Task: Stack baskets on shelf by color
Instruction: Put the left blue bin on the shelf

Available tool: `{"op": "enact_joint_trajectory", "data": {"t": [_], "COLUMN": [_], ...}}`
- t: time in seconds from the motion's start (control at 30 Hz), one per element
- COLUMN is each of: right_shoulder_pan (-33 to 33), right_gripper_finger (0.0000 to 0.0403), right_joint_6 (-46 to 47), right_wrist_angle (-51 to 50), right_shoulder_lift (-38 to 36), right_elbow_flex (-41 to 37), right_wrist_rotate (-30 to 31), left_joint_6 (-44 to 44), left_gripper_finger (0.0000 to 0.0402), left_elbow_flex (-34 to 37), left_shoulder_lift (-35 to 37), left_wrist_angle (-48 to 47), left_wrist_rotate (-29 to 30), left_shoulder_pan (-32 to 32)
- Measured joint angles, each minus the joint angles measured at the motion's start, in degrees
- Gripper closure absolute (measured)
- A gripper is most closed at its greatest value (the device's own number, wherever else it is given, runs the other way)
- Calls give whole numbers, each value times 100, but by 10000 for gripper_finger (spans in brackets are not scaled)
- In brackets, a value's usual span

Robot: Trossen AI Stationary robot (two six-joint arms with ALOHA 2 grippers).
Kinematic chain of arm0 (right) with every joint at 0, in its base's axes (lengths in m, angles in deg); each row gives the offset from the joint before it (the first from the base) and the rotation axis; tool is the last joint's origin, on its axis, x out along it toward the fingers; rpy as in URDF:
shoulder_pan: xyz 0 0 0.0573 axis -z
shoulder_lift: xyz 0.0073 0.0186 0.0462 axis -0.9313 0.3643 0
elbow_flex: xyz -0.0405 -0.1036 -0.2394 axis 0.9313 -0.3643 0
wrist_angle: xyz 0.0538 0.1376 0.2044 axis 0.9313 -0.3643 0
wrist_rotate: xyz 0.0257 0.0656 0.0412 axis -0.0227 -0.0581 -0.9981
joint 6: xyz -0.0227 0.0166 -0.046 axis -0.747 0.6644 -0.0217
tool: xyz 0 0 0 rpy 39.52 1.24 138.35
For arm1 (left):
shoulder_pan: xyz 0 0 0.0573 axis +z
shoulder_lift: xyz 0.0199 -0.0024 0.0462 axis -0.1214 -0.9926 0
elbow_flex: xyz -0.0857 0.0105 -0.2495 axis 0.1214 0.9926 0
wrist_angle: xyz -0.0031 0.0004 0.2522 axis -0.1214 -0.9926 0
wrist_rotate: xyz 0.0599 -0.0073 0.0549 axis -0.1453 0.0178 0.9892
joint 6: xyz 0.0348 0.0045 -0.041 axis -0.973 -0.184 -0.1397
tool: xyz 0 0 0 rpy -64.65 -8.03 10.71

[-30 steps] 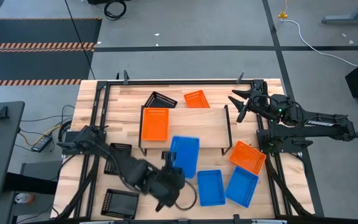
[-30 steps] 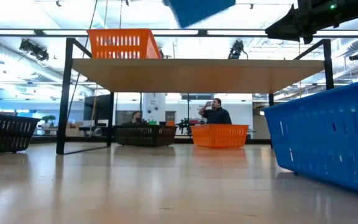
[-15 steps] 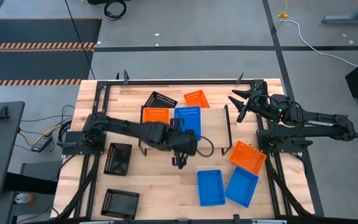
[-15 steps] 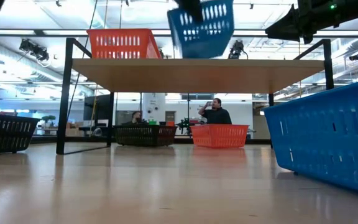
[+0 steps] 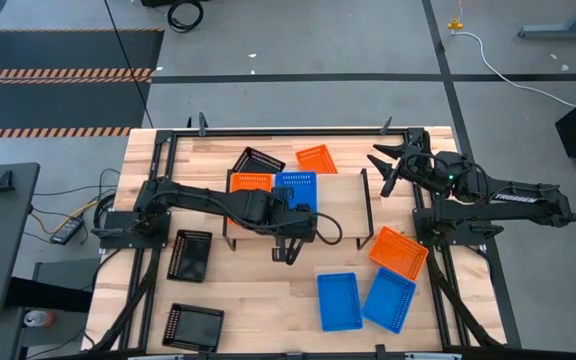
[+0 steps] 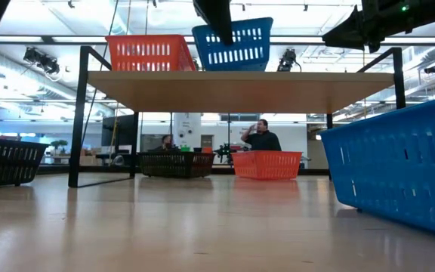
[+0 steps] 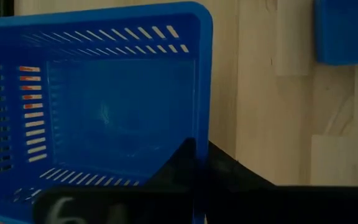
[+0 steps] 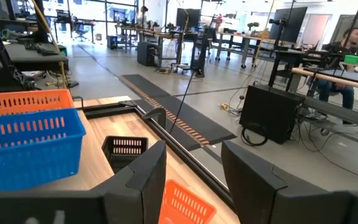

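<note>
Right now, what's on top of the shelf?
On the shelf: an orange basket and a blue basket side by side, the left claw shut on the blue. Arm covers their near ends.

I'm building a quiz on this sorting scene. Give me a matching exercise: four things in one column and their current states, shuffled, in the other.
Things
1. left gripper
2. right gripper
3. shelf
4. black basket at front left

States
a. jaws open, empty, by the table's right edge
b. lies on the tabletop, not on the shelf
c. shut on the blue basket
d. carries an orange basket with the blue one beside it

Pairs: 1-c, 2-a, 3-d, 4-b
</note>
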Motion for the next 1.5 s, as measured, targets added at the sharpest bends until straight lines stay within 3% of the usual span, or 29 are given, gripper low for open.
{"op": "enact_joint_trajectory", "data": {"t": [0.63,0.8,1.27,1.5], "right_shoulder_pan": [0,0,0,1], "right_gripper_finger": [240,240,240,240], "right_joint_6": [1,1,1,1], "right_wrist_angle": [2,2,2,2], "right_shoulder_lift": [-1,0,-2,-2], "right_elbow_flex": [0,0,0,0], "right_wrist_rotate": [0,0,0,0], "left_joint_6": [219,700,906,700], "left_gripper_finger": [307,314,375,357], "left_elbow_flex": [0,0,0,0], "left_shoulder_lift": [0,0,-2,-2], "left_wrist_angle": [125,112,99,97], "left_wrist_rotate": [58,11,-206,-234], "left_shoulder_pan": [69,101,90,85]}}
